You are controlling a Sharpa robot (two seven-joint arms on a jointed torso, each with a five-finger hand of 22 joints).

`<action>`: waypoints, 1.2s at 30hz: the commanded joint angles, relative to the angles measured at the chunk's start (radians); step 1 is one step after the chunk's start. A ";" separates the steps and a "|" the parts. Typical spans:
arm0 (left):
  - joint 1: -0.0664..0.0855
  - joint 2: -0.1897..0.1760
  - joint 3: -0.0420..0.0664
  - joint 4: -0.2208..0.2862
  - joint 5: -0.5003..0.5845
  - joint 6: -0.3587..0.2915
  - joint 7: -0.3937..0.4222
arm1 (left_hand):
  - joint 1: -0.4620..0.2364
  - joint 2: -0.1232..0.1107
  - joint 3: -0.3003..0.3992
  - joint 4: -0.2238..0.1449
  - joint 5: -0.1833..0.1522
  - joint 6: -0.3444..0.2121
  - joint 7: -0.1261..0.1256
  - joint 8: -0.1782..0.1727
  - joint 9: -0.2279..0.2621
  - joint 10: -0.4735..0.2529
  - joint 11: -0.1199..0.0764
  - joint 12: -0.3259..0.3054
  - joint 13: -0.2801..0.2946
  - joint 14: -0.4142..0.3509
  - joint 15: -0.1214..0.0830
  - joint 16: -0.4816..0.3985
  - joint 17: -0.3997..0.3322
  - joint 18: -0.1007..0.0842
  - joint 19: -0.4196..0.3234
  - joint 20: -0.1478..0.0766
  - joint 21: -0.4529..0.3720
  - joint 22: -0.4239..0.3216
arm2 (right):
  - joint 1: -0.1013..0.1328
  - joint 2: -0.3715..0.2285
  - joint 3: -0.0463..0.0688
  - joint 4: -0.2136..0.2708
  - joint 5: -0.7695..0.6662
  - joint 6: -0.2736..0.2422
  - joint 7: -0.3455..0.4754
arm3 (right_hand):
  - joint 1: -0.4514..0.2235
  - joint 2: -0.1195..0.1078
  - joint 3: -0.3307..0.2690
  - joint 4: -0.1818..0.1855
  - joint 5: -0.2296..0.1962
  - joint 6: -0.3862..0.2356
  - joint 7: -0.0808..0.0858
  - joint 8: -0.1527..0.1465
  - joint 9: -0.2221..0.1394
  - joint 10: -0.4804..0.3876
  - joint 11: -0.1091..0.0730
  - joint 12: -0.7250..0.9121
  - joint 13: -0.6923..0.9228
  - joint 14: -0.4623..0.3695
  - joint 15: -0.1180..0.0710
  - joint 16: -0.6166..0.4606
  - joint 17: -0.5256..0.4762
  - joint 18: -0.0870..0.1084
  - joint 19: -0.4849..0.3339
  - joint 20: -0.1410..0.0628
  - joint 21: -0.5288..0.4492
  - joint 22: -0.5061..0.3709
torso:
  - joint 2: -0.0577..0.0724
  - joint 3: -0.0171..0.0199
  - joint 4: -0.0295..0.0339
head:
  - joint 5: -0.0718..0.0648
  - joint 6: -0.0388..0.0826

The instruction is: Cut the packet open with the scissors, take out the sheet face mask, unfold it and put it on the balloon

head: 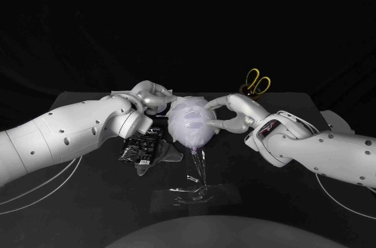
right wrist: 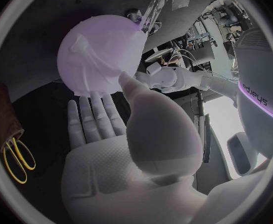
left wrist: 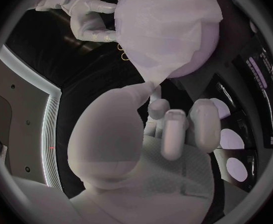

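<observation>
Nearest on the black surface (head: pixel 274 204) lies a crumpled piece of clear plastic (head: pixel 192 196). A little beyond it, to the robot's left, the packet (head: pixel 141 147) lies flat with neither hand on it, so I judge the cutting and the taking-out done. Farther on, in the middle, the balloon (head: pixel 196 135) sits between the two hands, and the white face mask (head: pixel 188 113) is spread over its upper part (a fold shows across it in the right wrist view). The left hand (head: pixel 150 100) curls against the balloon's upper left. Its fingers (left wrist: pixel 174 134) are drawn in close to the thumb and the thumb reaches to the mask's lower edge, but whether it pinches that edge I cannot tell. The right hand (head: pixel 229 113) has its fingers (right wrist: pixel 89 117) spread flat and holding nothing, only the index fingertip and thumb tip touching the balloon. Farthest off, the scissors (head: pixel 257 82) stand handles-up, untouched. What seems left is smoothing the mask down onto the balloon and letting go.
</observation>
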 commanded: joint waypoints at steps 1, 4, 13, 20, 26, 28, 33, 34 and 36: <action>0.002 0.006 0.001 -0.012 -0.057 0.006 -0.007 | -0.004 -0.006 -0.007 -0.003 0.002 0.006 -0.003 0.004 0.105 0.023 -0.019 0.006 0.001 0.106 -0.009 0.006 0.263 -0.009 0.011 -0.001 0.004 0.017 | -0.001 0.001 0.000 0.000 -0.011 0.017 -0.007 | 0.008 -0.001 -0.003 0.000 0.000 0.004 0.055 0.005 -0.002 0.002 0.003 -0.003 0.001 -0.009 0.001 -0.005 -0.001 0.013 0.001 0.000 -0.002 -0.001 | 0.000 0.0002 -0.0005 | 0.000 0.000; 0.002 0.015 0.001 -0.027 -0.077 0.013 -0.015 | -0.001 -0.011 -0.011 -0.009 0.002 0.012 -0.004 0.001 0.105 0.025 -0.020 0.009 0.007 0.106 -0.010 0.006 0.263 -0.009 0.012 -0.002 0.005 0.019 | -0.001 0.001 0.000 0.001 -0.011 0.018 -0.008 | 0.008 -0.001 -0.003 0.000 0.000 0.004 0.055 0.005 -0.002 0.002 0.003 -0.003 0.001 -0.009 0.001 -0.005 -0.001 0.013 0.001 0.000 -0.002 -0.001 | 0.001 -0.0001 -0.0015 | 0.000 -0.001; 0.002 0.030 0.000 -0.054 -0.102 0.029 -0.029 | -0.002 -0.028 -0.026 -0.019 0.002 0.022 0.000 -0.015 0.099 -0.008 -0.017 -0.006 -0.028 0.106 -0.010 0.006 0.263 -0.008 0.007 -0.005 0.001 0.012 | -0.001 0.001 0.000 0.002 -0.013 0.020 -0.010 | 0.009 0.000 -0.004 0.000 0.000 0.004 0.055 0.004 -0.002 0.001 0.003 -0.003 0.000 -0.012 0.001 -0.005 -0.002 0.013 0.000 0.000 -0.002 -0.002 | 0.000 -0.0002 -0.0003 | -0.001 -0.002; 0.002 0.034 0.000 -0.061 -0.104 0.032 -0.030 | -0.019 -0.035 -0.060 -0.013 0.002 -0.080 0.054 -0.102 0.064 -0.139 0.026 -0.092 -0.191 0.094 0.025 0.002 0.237 -0.003 -0.014 0.016 -0.013 -0.012 | -0.002 0.002 0.000 0.002 -0.014 0.021 -0.012 | 0.009 0.000 -0.004 0.000 0.000 0.004 0.055 0.004 -0.002 0.001 0.003 -0.003 0.000 -0.012 0.001 -0.005 -0.002 0.013 0.000 0.000 -0.002 -0.002 | 0.000 -0.0004 -0.0003 | 0.000 -0.002; 0.002 0.033 0.000 -0.063 -0.104 0.036 -0.035 | -0.010 -0.026 -0.074 -0.017 0.002 -0.121 0.084 -0.151 0.040 -0.202 0.053 -0.139 -0.271 0.089 0.050 0.001 0.228 0.000 -0.026 0.042 -0.021 -0.025 | -0.002 0.003 0.000 0.002 -0.014 0.021 -0.013 | 0.010 0.000 -0.005 0.000 0.000 0.004 0.055 0.004 -0.003 0.001 0.003 -0.003 0.000 -0.013 0.001 -0.005 -0.003 0.013 0.002 0.000 -0.002 -0.002 | 0.001 -0.0003 -0.0006 | 0.000 -0.001; 0.002 0.032 0.000 -0.064 -0.104 0.037 -0.037 | 0.016 -0.017 -0.062 -0.033 0.002 -0.123 0.089 -0.161 0.034 -0.223 0.058 -0.153 -0.293 0.085 0.056 -0.001 0.218 0.003 -0.034 0.049 -0.025 -0.034 | -0.002 0.003 0.000 0.001 -0.014 0.021 -0.013 | 0.010 0.000 -0.005 0.000 0.000 0.004 0.055 0.004 -0.003 0.001 0.003 -0.003 0.000 -0.013 0.001 -0.005 -0.003 0.013 0.002 0.000 -0.002 -0.002 | 0.000 -0.0002 -0.0005 | 0.000 0.001; 0.002 0.030 0.000 -0.067 -0.104 0.040 -0.042 | 0.049 -0.019 -0.043 -0.061 0.002 -0.130 0.095 -0.174 0.026 -0.255 0.064 -0.174 -0.324 0.079 0.061 -0.003 0.207 0.007 -0.045 0.056 -0.032 -0.047 | -0.002 0.003 0.000 0.001 -0.015 0.020 -0.013 | 0.010 0.000 -0.005 0.000 0.000 0.004 0.055 0.004 -0.003 0.001 0.003 -0.003 0.000 -0.013 0.001 -0.005 -0.003 0.013 0.002 0.000 -0.002 -0.002 | 0.000 -0.0003 -0.0001 | -0.001 0.003; 0.002 0.030 0.000 -0.068 -0.105 0.039 -0.043 | 0.060 -0.020 -0.034 -0.071 0.002 -0.130 0.096 -0.177 0.024 -0.261 0.065 -0.178 -0.329 0.077 0.062 -0.003 0.205 0.007 -0.047 0.058 -0.032 -0.048 | -0.002 0.002 0.000 0.001 -0.015 0.019 -0.013 | 0.010 0.000 -0.005 0.000 0.000 0.004 0.055 0.004 -0.003 0.001 0.003 -0.003 0.000 -0.013 0.001 -0.005 -0.003 0.013 0.002 0.000 -0.002 -0.002 | 0.000 -0.0004 -0.0004 | -0.001 0.004; 0.002 0.029 0.000 -0.070 -0.107 0.037 -0.043 | 0.068 -0.025 -0.018 -0.086 0.002 -0.124 0.100 -0.180 0.021 -0.271 0.070 -0.185 -0.341 0.073 0.067 -0.004 0.197 0.009 -0.052 0.062 -0.035 -0.053 | -0.002 0.002 0.000 0.002 -0.015 0.017 -0.012 | 0.010 0.000 -0.005 0.000 0.000 0.004 0.055 0.004 -0.003 0.001 0.003 -0.003 0.000 -0.013 0.001 -0.005 -0.003 0.013 0.002 0.000 -0.002 -0.002 | 0.000 -0.0007 -0.0008 | -0.001 0.005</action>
